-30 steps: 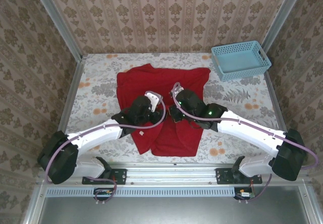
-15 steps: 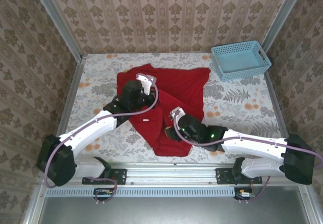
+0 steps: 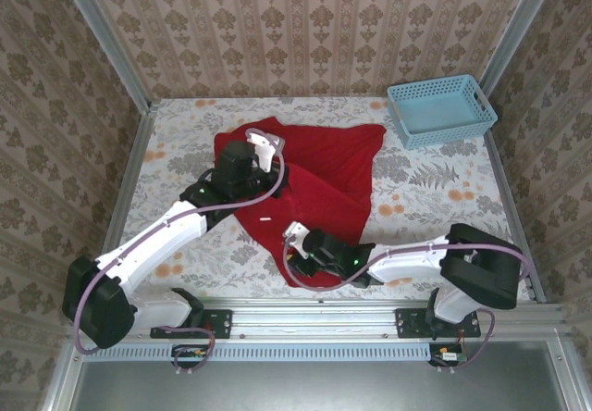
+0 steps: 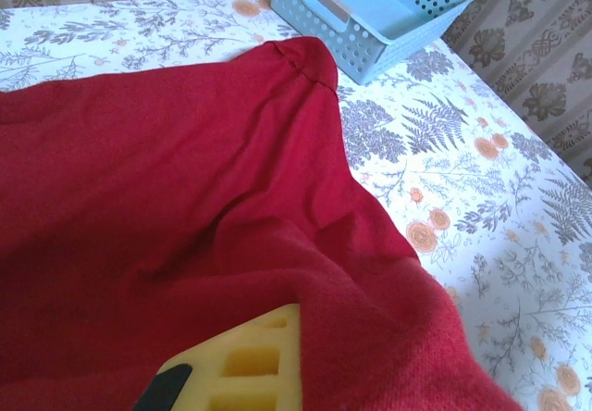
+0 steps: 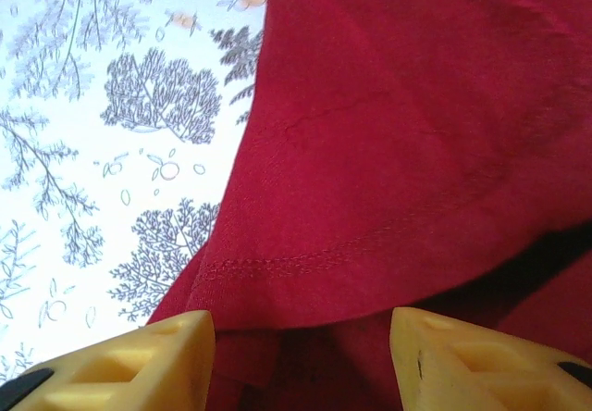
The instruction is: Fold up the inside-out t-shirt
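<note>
2 right gripper [image 5: 301,337] fingers [image 5: 139,355] gape — wrist view catches t-shirt [image 5: 416,133] hem stitching.

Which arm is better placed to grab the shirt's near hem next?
Right: the right gripper hangs open over the near hem of the t-shirt, which lies between its fingers. The left gripper is shut on the cloth's far side.

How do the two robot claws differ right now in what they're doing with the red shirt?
The left gripper is shut, with the inside-out t-shirt pinched and draped over it; the right gripper has its yellow fingers apart, the hem lying between them unclamped. The left gripper is over the shirt's far left part, the right gripper at its near hem. Both are on the cloth.
</note>
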